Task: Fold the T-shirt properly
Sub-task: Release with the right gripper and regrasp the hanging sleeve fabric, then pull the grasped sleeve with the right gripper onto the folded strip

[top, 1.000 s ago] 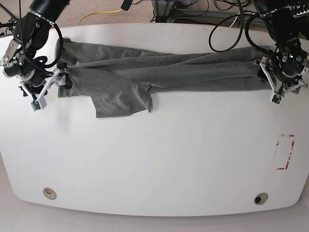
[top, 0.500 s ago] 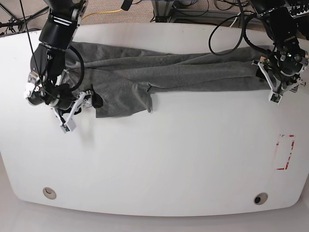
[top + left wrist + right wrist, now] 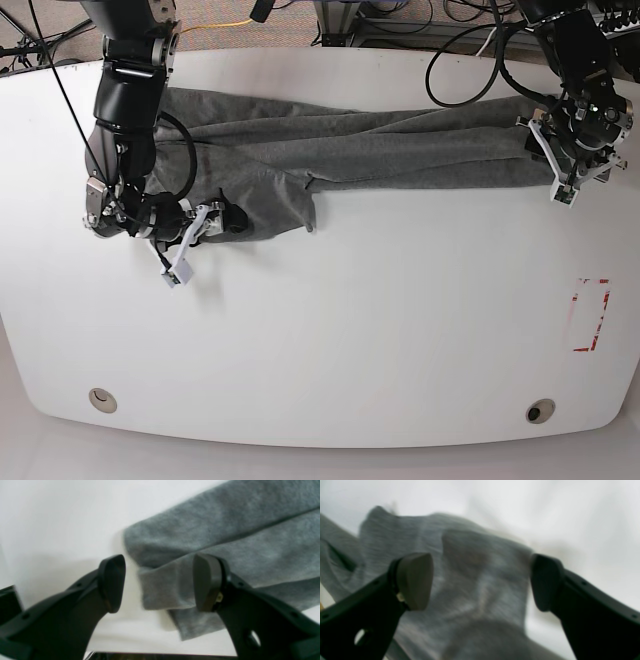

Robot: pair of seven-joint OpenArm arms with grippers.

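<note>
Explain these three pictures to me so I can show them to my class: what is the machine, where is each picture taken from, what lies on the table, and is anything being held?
The machine is a robot with two black arms, each ending in a two-fingered gripper. The wide picture looks down from above on a white table. A grey T-shirt lies stretched in a long wrinkled band across its far side.

The other two pictures come from small cameras on the wrists, looking out between the fingers. In the overhead view the sides are swapped: the left gripper is at the picture's right, the right gripper at its left.

The left wrist view shows the left gripper open around a folded end of the shirt. The blurred right wrist view shows the right gripper open over grey cloth. Neither is pinching anything, so the shirt simply rests on the table.
</note>
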